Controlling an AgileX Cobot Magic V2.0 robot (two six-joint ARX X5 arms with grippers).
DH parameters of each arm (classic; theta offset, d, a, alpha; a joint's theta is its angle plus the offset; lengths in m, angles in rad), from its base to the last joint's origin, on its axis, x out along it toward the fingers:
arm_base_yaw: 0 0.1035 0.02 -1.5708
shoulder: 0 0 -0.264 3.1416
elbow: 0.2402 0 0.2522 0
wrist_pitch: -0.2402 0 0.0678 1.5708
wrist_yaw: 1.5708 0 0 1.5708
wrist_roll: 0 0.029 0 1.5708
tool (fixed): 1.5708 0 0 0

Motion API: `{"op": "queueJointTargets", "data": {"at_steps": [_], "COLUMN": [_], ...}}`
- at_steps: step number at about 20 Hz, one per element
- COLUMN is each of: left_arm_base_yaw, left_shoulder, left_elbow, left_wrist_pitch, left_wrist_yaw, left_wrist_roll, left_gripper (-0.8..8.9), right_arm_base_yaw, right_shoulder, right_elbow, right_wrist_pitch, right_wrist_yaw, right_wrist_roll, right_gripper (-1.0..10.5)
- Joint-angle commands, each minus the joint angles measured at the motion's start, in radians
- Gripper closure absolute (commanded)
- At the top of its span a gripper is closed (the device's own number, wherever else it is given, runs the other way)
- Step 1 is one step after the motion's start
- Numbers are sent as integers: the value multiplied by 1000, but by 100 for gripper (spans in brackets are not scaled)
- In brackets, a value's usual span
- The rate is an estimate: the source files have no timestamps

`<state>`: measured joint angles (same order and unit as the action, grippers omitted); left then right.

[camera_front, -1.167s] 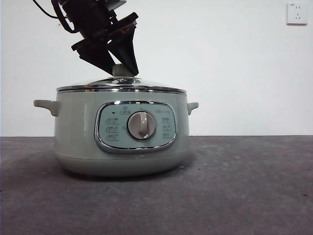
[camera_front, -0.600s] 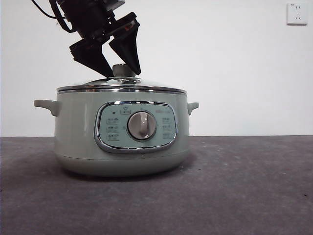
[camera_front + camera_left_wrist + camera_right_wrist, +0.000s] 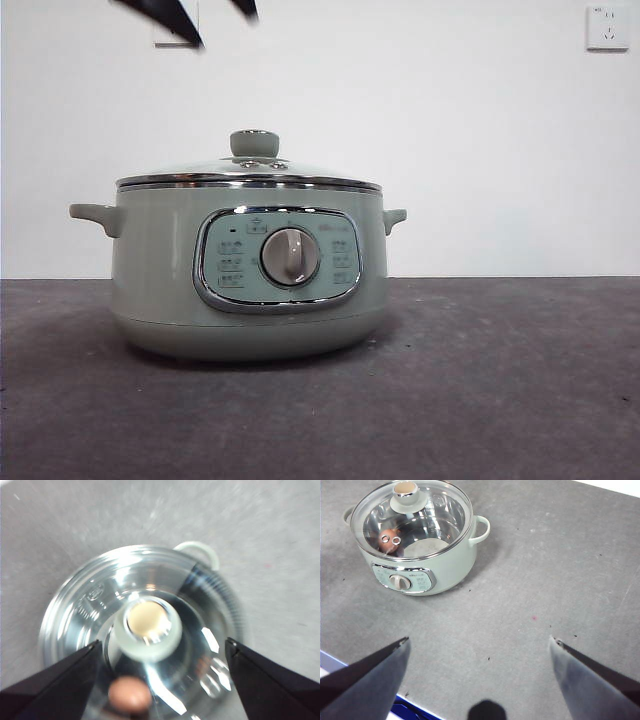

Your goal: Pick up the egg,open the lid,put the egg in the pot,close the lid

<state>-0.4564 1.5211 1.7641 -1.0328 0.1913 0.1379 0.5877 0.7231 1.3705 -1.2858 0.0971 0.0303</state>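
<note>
- The lid (image 3: 248,176) sat closed on the pot (image 3: 160,270), on the desk (image 3: 500,380).
- The egg (image 3: 388,540) lay inside, seen through the glass.
- The left gripper (image 3: 160,652) hung above the knob (image 3: 148,629), jaws wide, empty.
- The right gripper (image 3: 479,645) waited well apart, jaws wide.

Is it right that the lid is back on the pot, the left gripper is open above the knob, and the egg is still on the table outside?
Not quite: the egg lies inside the pot, seen through the glass lid in the right wrist view. The rest holds: the lid sits on the pot and the left gripper is open above the knob.
</note>
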Motion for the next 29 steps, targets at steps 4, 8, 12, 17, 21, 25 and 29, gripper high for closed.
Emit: {"op": "queueJointTargets", "data": {"at_steps": [4, 8, 12, 17, 21, 25, 29], "left_arm_base_yaw": [1, 1, 1, 0, -1, -1, -1], "left_shoulder": [-150, -230, -266, -266, -266, -266, -266], "left_elbow": [51, 50, 50, 50, 50, 50, 51], "left_wrist_pitch": [-208, -284, -284, -284, -284, -284, -284], "left_wrist_yaw": [186, 209, 209, 209, 209, 208, 208], "left_wrist_roll": [0, -11, -21, -30, -24, -23, -22], "left_gripper": [405, 405, 406, 668, 821, 817, 817], "right_arm_base_yaw": [1, 1, 1, 1, 1, 1, 1], "right_shoulder": [6, 16, 34, 41, 41, 41, 41], "right_elbow": [-6, -6, -6, -6, -6, -6, -6], "right_wrist_pitch": [6, -3, -30, -76, -77, -75, -76], "right_wrist_yaw": [-43, -112, -139, -143, -143, -142, -142], "right_wrist_roll": [-11, -24, -33, -34, -34, -19, -23], "right_gripper": [479, 479, 479, 767, 958, 952, 945]}}
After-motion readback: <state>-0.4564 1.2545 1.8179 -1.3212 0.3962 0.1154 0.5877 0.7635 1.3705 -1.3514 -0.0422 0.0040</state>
